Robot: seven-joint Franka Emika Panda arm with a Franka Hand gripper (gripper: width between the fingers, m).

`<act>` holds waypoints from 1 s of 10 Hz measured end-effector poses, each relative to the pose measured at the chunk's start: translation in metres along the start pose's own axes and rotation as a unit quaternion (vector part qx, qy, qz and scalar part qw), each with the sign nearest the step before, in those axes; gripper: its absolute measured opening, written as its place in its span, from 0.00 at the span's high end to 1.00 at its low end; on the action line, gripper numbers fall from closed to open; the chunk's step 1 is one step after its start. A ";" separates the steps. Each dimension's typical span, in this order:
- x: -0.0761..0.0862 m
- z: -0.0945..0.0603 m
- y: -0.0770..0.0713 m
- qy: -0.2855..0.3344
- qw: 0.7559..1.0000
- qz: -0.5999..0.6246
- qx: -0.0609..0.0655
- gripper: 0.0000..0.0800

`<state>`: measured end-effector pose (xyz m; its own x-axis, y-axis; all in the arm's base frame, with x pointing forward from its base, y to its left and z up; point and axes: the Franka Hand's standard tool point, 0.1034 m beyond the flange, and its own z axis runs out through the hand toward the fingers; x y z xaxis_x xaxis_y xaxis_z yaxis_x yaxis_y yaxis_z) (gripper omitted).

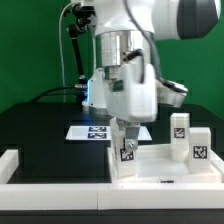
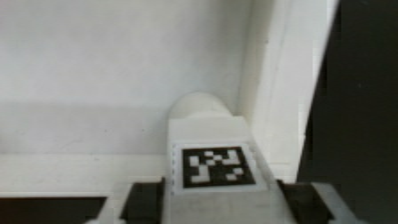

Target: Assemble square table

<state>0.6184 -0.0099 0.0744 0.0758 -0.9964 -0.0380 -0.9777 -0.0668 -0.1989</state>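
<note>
The square table's top [image 1: 160,168] lies flat and white at the front, in the exterior view's right half. My gripper [image 1: 127,142] reaches straight down at the top's corner on the exterior view's left. It is shut on a short white leg [image 1: 128,152] with a black-and-white tag. In the wrist view the leg [image 2: 214,150] sits between both fingers [image 2: 150,200], its rounded end pointing at the top's white face [image 2: 107,80] beside the raised rim [image 2: 281,80]. Two more tagged legs [image 1: 179,135] [image 1: 199,150] stand upright at the top's right side.
The marker board [image 1: 92,131] lies on the black table behind the gripper. A long low white rail [image 1: 40,172] runs along the front and left. Black table surface [image 2: 365,100] shows just past the top's rim. The arm's body hides the area behind the gripper.
</note>
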 end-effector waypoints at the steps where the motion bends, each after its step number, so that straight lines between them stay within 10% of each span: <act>1: 0.002 -0.002 0.001 -0.018 0.999 0.050 0.007 0.64; 4: 0.002 -0.001 0.001 -0.019 0.997 0.073 0.005 0.64; 6: -0.008 0.001 0.000 -0.001 1.000 -0.011 0.005 0.28; 10: -0.012 0.005 0.001 0.012 0.971 -0.237 0.005 0.19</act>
<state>0.6180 0.0021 0.0699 0.5130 -0.8543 0.0835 -0.8319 -0.5188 -0.1970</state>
